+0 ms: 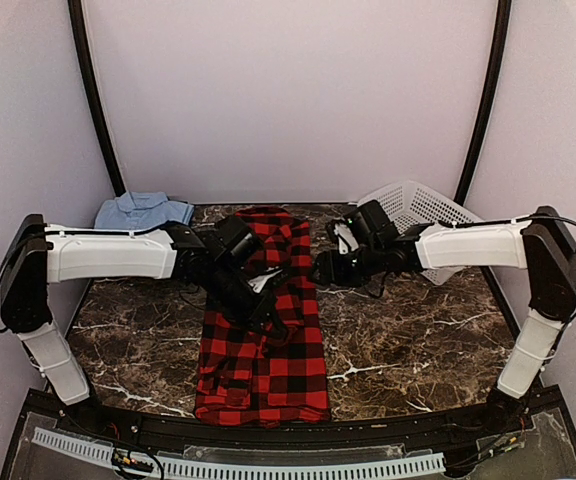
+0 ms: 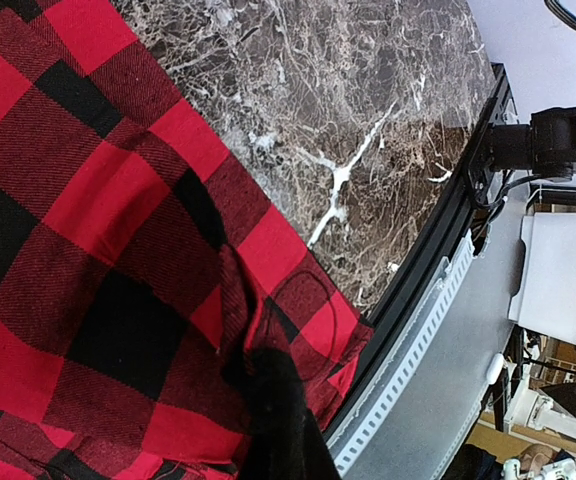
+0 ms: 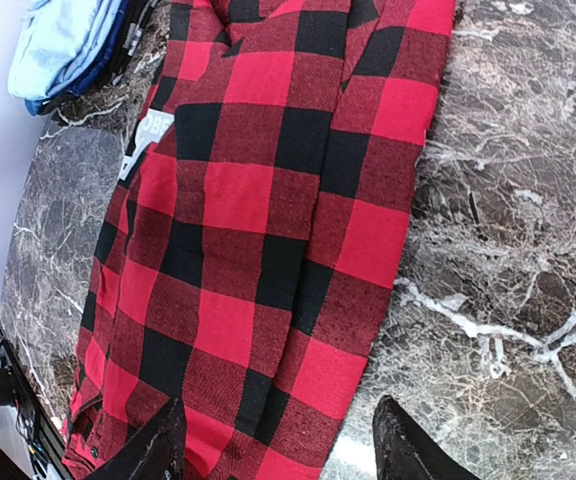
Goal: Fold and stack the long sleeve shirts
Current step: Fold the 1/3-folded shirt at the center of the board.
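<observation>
- A red-and-black buffalo-check flannel shirt (image 1: 263, 370) lies lengthwise down the middle of the dark marble worktop (image 1: 418, 340), running from near the far edge to the near edge; it is narrowed into a long strip, with its sides apparently turned in
- The left gripper (image 1: 273, 318) sits over the middle of the strip; in the left wrist view a ridge of flannel gathers up into its dark jaws, so they appear to be pinching the cloth
- The right gripper (image 1: 320, 270) hovers at the shirt's right edge, jaws spread wide over the hem side and holding nothing
- Step in hand, as judged: laying the pinched cloth down onto the strip
- To fold the strip end over end well after that, the right gripper should close on the edge level with the left one, then both should lift together and carry the cloth along its length, keeping the fold line square and the layers flat
- A folded light blue shirt (image 1: 143, 210) rests at the far left corner, well apart, the likely place to stack
- A white mesh basket (image 1: 418, 205) leans at the far right corner
</observation>
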Tool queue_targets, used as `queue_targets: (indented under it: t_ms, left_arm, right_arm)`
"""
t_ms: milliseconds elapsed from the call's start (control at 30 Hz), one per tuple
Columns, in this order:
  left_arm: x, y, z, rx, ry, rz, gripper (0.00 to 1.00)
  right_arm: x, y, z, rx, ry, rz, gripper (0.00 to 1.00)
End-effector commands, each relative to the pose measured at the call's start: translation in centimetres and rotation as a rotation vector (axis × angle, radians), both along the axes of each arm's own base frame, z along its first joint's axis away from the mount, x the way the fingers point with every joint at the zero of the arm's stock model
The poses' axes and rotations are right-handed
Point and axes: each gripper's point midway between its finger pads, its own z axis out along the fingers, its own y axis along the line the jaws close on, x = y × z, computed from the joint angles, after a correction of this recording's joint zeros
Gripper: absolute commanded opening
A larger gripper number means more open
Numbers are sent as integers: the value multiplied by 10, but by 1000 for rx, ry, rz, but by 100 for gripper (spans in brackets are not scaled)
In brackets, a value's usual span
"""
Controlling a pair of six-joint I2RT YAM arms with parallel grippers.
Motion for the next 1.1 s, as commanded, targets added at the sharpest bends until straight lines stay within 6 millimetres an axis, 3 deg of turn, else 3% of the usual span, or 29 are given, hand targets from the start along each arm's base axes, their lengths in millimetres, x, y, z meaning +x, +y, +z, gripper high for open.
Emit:
queue_targets:
  t_ms: [0,567,667,767,900,1000,1067]
  left_arm:
    - [-11,-3,-7,16,30,-23,2]
    - [-42,-25,-34,15,99,-125,4]
    - [-46,-26,-38,20,100,-136,17]
    - [-43,-27,-34,17,77,-134,37]
    - [-31,-28,-10,-8,-5,-105,59]
    - [-11,-28,7,-15,-64,-48,63]
    - [15,-19,15,3,-117,47,63]
  right_arm:
    - [1,-1,4,28,-22,-4,60]
    - [-12,-10,-10,30,9,-14,61]
    - [-13,-9,-11,29,10,-11,61]
    - [-13,-9,-8,25,1,-11,61]
    - [-13,-9,-6,14,-10,-7,61]
    - [-14,-8,-7,5,-16,-1,61]
    - [-14,-6,-7,3,-22,3,61]
